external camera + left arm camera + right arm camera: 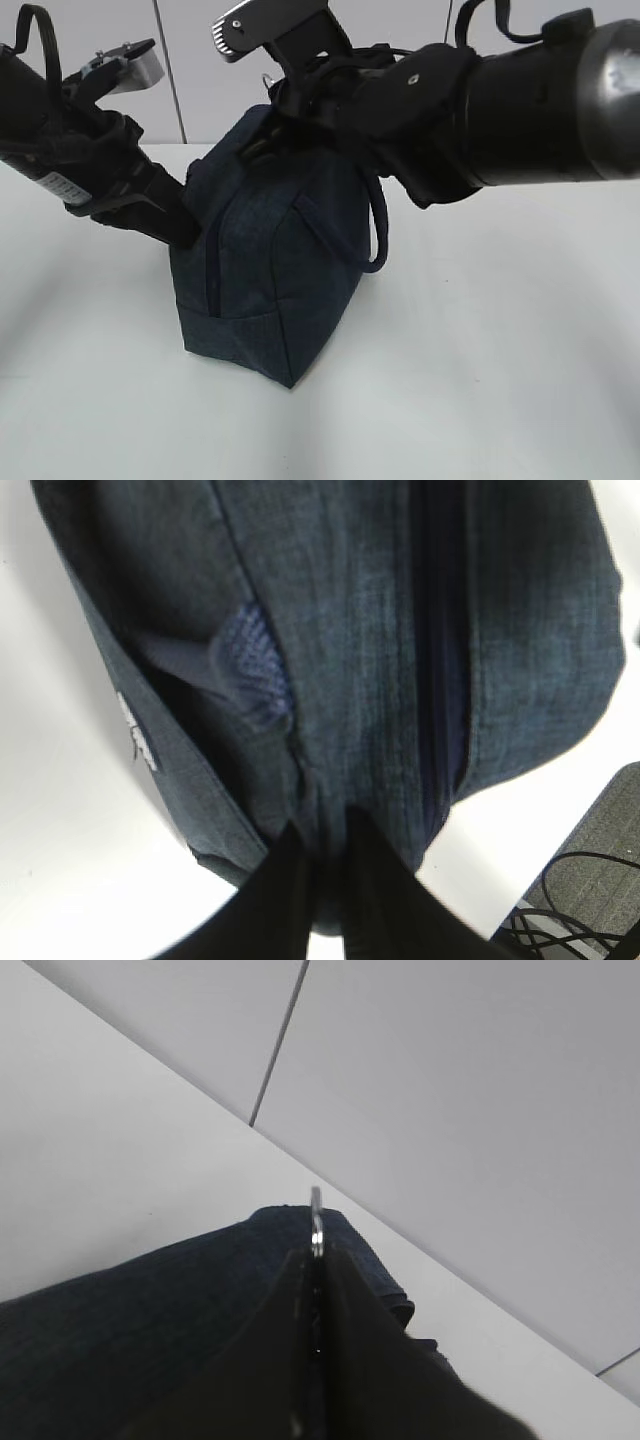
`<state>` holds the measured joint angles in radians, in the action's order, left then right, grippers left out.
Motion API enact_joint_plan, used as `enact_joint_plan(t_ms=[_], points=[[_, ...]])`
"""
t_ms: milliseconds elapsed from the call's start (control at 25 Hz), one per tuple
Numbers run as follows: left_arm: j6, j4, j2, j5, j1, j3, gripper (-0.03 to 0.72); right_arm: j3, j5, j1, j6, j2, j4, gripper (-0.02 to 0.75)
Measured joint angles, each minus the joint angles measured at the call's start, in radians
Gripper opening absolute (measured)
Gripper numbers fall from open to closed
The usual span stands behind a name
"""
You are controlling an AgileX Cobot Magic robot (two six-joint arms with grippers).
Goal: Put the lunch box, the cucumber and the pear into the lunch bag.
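Observation:
The dark navy lunch bag (270, 270) stands on the white table, one end toward the camera. My left gripper (188, 232) is shut on a pinch of fabric at the bag's left end, and the left wrist view shows its fingers (290, 880) clamped on that cloth (322, 820) beside the zipper strip (440, 680). My right gripper (278, 100) is at the bag's top, shut on the silver ring pull (316, 1222), which sticks out past its tips (316, 1256). The lunch box, the cucumber and the pear are out of view.
A padded handle loop (378, 230) hangs down the bag's right side. The white table (480, 380) spreads around the bag, with a pale panelled wall (450, 1110) behind. Grey foam and black cables (590, 880) lie off the table's edge.

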<state>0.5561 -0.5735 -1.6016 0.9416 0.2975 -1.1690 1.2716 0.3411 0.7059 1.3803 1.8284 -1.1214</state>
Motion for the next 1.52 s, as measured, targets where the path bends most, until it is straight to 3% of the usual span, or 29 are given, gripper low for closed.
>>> enact_joint_plan(t_ms=[240, 440, 840, 1000, 1360, 1520], points=[[0.000, 0.002, 0.000, 0.006, 0.000, 0.000, 0.003, 0.045, -0.028, -0.070, 0.000, 0.031, -0.010, 0.000], [0.000, 0.002, 0.000, 0.007, 0.000, 0.000, 0.003, 0.084, -0.154, -0.146, 0.000, 0.049, -0.060, 0.000], [0.001, 0.010, 0.000, 0.001, 0.001, 0.000, 0.003, 0.196, -0.414, -0.279, 0.000, 0.106, -0.251, 0.000], [0.001, 0.013, 0.000, -0.010, 0.001, 0.000, 0.003, 0.213, -0.562, -0.347, 0.000, 0.129, -0.402, 0.000], [0.001, 0.017, 0.000, -0.012, 0.001, 0.000, 0.003, 0.222, -0.685, -0.415, 0.000, 0.205, -0.623, 0.000], [0.001, 0.018, 0.000, -0.012, 0.001, 0.000, 0.003, 0.222, -0.740, -0.448, -0.027, 0.232, -0.655, 0.000]])
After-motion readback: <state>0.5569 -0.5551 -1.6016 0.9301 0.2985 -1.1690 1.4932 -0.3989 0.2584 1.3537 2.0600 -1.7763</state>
